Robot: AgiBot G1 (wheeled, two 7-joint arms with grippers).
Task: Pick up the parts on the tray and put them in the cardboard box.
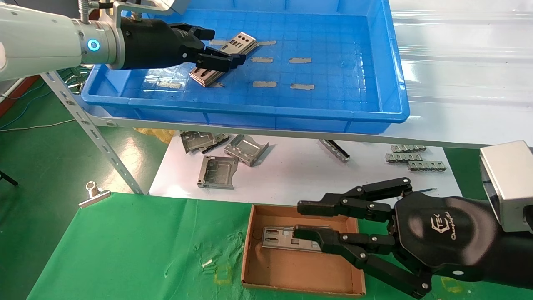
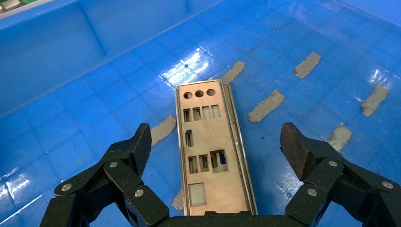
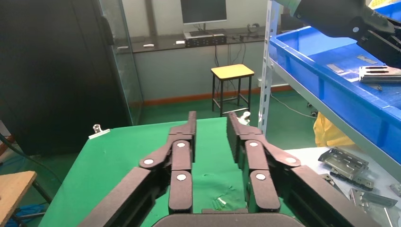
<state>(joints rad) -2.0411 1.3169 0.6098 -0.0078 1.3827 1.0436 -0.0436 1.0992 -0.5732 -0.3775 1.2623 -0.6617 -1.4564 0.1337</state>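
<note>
Head view: left gripper (image 1: 216, 52) wide open over part (image 1: 222, 58) (not gripping).

One marking can be read — a white logo on the black housing of the right gripper (image 1: 308, 221), at the lower right of the head view. It shows the letters "TEK" beside an angular emblem, with a script word beneath — too slanted to read with certainty.
</note>
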